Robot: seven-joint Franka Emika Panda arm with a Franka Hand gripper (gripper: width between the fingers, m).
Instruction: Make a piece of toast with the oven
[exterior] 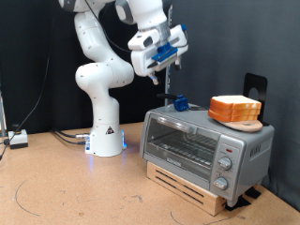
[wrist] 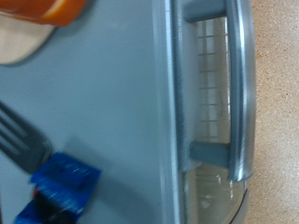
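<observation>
Hovering above the oven (exterior: 206, 141), the gripper (exterior: 164, 64) is seen; its fingers are open. Below the fingers, a blue-handled fork (exterior: 176, 101) rests on the oven top beside stacked toast slices (exterior: 234, 109).

Oven (wrist: 112, 103) grey top and door handle (wrist: 238, 84) in view; blue-handled fork (wrist: 47, 168) on top.

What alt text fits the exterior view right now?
A white robot arm holds its end effector above a silver oven, whose glass door is closed. Stacked bread slices on a round board and a small blue object sit on top.
</observation>
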